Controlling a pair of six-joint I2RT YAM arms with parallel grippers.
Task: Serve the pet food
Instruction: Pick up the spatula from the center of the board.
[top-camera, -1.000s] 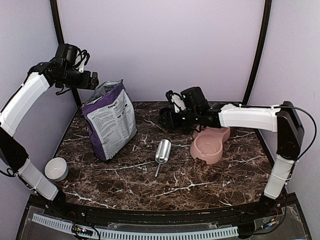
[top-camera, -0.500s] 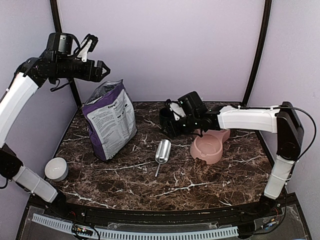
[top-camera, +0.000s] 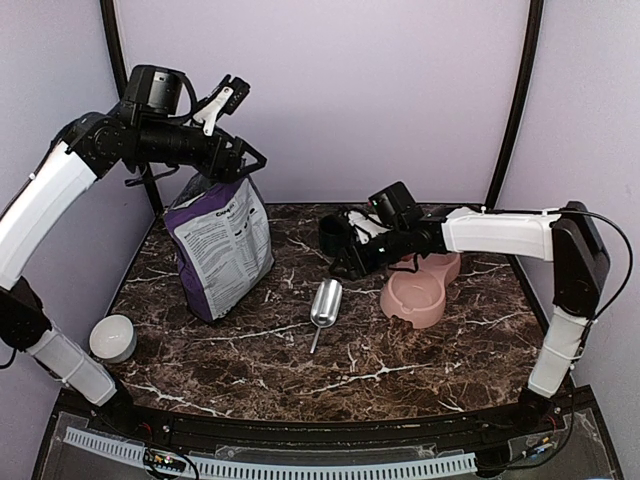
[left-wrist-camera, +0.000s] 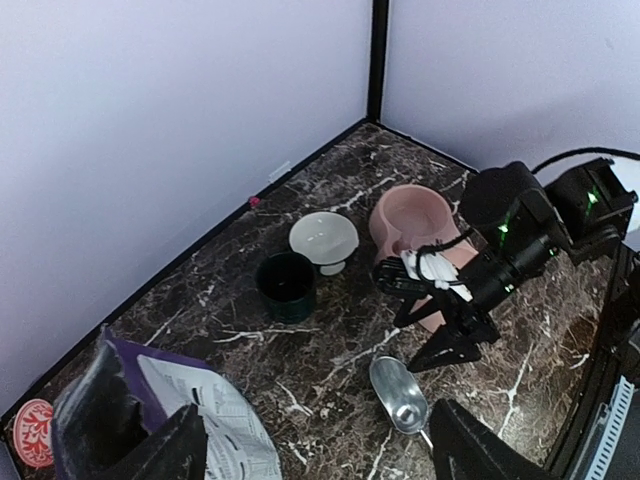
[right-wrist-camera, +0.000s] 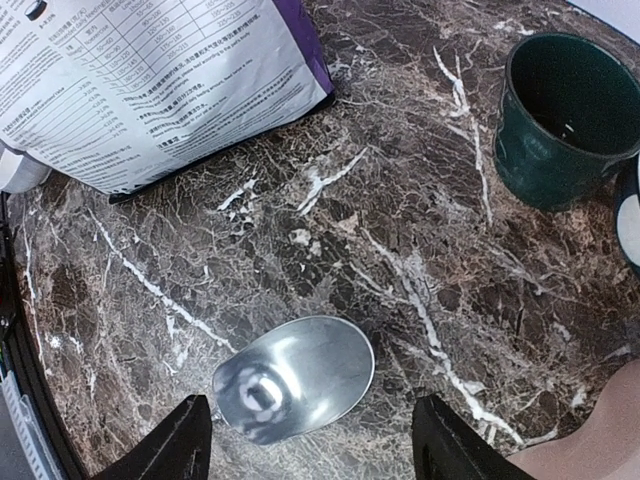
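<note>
Above bag (top-camera: 220, 240), my left tool (left-wrist-camera: 325, 455) gapes wide, empty, poised for its top edge. Right tool (right-wrist-camera: 320, 445), equally wide and empty, hovers over scoop (right-wrist-camera: 295, 378) lying on counter (right-wrist-camera: 450, 250). Likely pickup.

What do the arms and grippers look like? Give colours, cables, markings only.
Both the left arm and right arm have white shells, black joints and black cables. The left gripper and right gripper are black with white parts; green lights show on the right wrist.

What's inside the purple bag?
The purple bag is open at the top, but the left wrist view shows only a dark hollow inside. No pet food shows; anything deeper is hidden by the bag's walls.
</note>
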